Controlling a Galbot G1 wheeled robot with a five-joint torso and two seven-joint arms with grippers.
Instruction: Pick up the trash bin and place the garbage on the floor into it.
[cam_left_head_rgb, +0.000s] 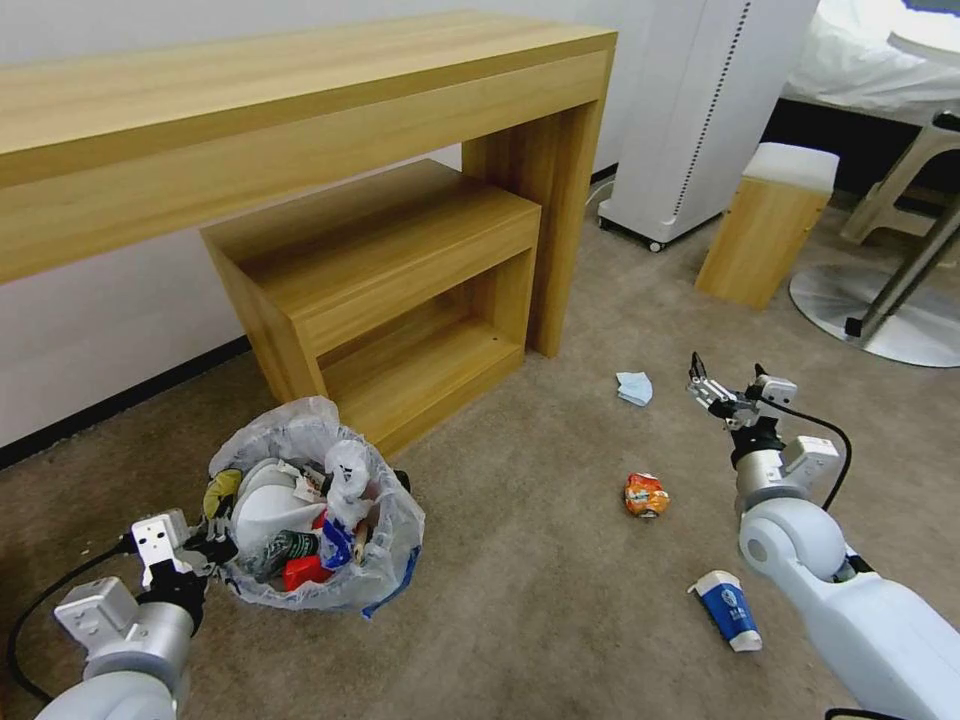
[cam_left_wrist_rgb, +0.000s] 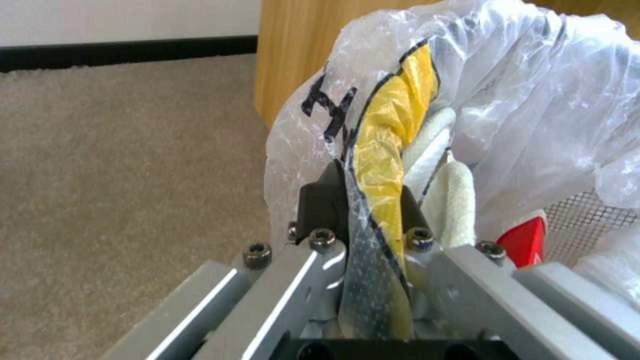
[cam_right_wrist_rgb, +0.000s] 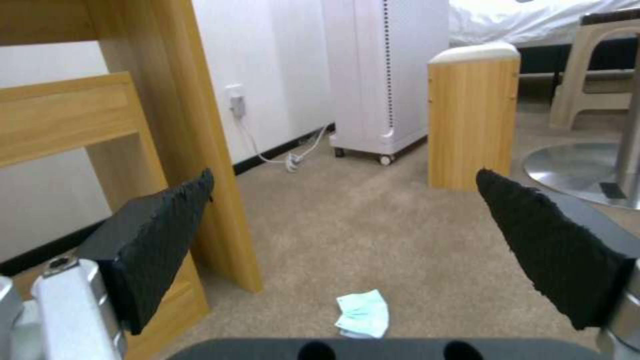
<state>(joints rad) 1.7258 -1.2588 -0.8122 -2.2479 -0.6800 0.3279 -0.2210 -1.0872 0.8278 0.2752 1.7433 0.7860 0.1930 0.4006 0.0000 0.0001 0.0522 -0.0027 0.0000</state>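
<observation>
Clamped on the near rim of the trash bin (cam_left_head_rgb: 320, 520), the left gripper (cam_left_head_rgb: 212, 548) pinches crinkly translucent bag film and a glossy yellow wrapper (cam_left_wrist_rgb: 387, 150) between its dark fingers (cam_left_wrist_rgb: 321, 200). Behind them sit a nubby white slipper (cam_left_wrist_rgb: 457, 195), a red wrapper (cam_left_wrist_rgb: 527, 240) and the bin's fine wire mesh. From the head view the bin rests low on the beige short-pile floor (cam_left_head_rgb: 520, 580), just in front of the wooden shelf unit (cam_left_head_rgb: 400, 290), and is already heaped with litter.

Over on the right, the right gripper (cam_left_head_rgb: 728, 385) hovers with its ribbed black pads (cam_right_wrist_rgb: 160, 235) spread wide and nothing between them, pointed toward a folded pale blue paper (cam_left_head_rgb: 634, 387) lying flat on the carpet.

Collection looks well advanced. Three pieces remain out: that paper, a crumpled orange wrapper (cam_left_head_rgb: 645, 494) and a blue-and-white cup (cam_left_head_rgb: 728, 608) on its side.

Next comes a descent onto the thin, limp paper, which likely needs the pads pressed close to the pile to catch it.
</observation>
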